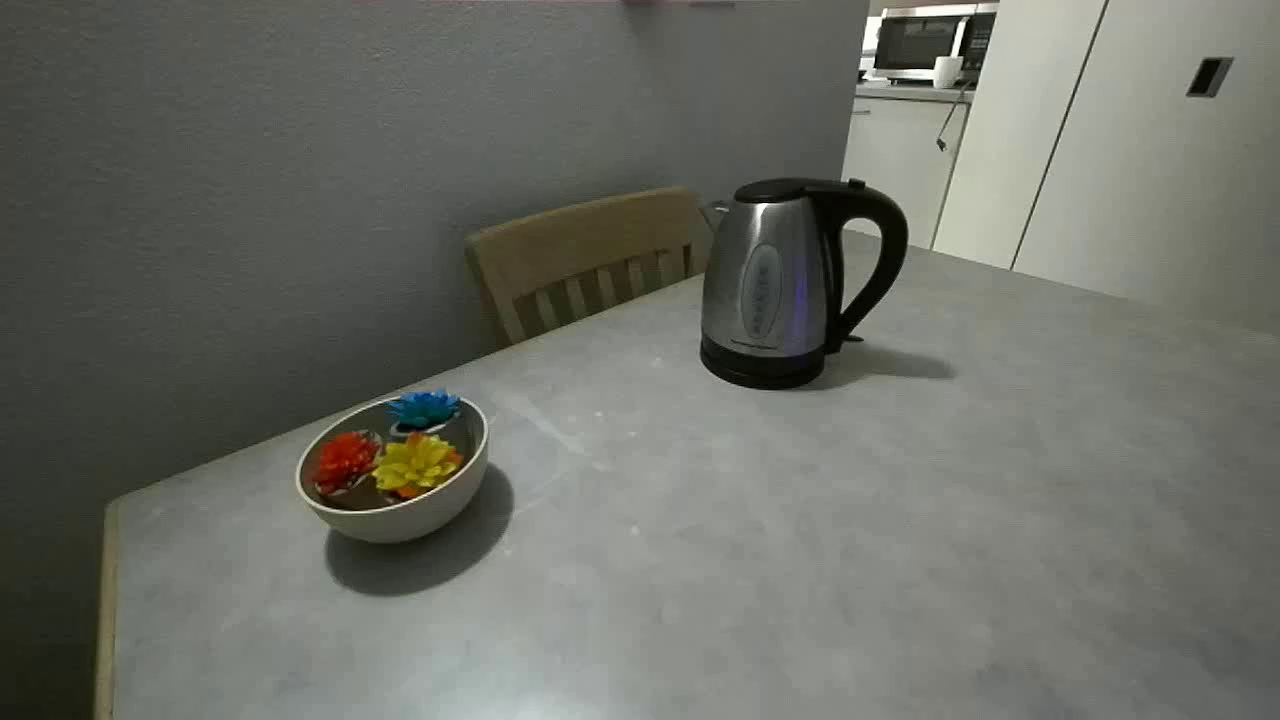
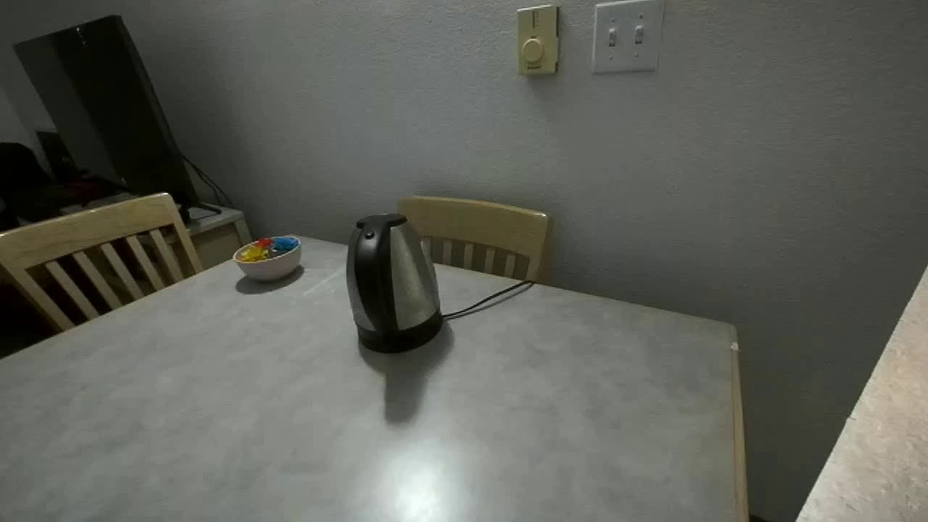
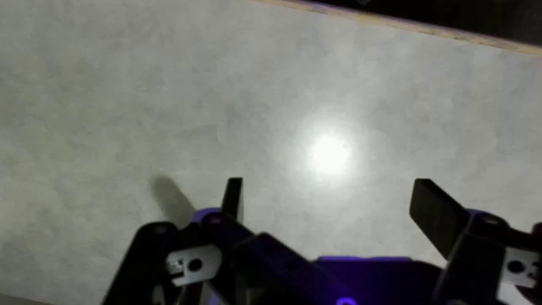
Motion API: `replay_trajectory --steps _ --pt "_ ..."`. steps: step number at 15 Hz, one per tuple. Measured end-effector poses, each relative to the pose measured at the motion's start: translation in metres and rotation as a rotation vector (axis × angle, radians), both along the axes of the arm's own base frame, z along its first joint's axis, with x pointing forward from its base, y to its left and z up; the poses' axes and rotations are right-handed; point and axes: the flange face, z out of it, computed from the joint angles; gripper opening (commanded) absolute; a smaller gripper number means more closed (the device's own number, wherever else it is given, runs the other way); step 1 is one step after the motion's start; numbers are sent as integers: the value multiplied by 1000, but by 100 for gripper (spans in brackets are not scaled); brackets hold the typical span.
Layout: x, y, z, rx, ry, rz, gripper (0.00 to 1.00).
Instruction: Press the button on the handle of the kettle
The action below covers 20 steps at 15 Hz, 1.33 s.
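A silver and black kettle (image 1: 725, 300) stands upright on the grey table (image 1: 640, 620); it also shows in an exterior view (image 2: 415, 283). Its black handle (image 1: 893, 240) curves out from the lid and faces the camera in an exterior view (image 2: 373, 283). A small button (image 1: 856, 184) sits on top of the handle; it also shows in an exterior view (image 2: 370, 234). My gripper (image 3: 329, 181) is open with nothing between its fingers, above bare table. The gripper is outside both exterior views, and the kettle is out of the wrist view.
A white bowl (image 1: 420, 520) with red, yellow and blue flowers stands on the table. A black cord (image 2: 489, 299) runs from the kettle to the table's wall-side edge. Wooden chairs (image 2: 478, 217) (image 2: 145, 210) stand at the edges. A table edge (image 3: 406, 26) crosses the wrist view's top.
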Motion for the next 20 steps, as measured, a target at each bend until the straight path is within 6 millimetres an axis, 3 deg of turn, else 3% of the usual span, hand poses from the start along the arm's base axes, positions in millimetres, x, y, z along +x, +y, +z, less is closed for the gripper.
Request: replay_trajectory --steps 2,10,17,20 --pt "-2 -1 -10 -5 23 -2 100" --pt "16 -12 23 -4 -96 2 100" --pt "73 -41 44 64 -246 25 100" --pt "97 -44 50 71 -271 32 100"
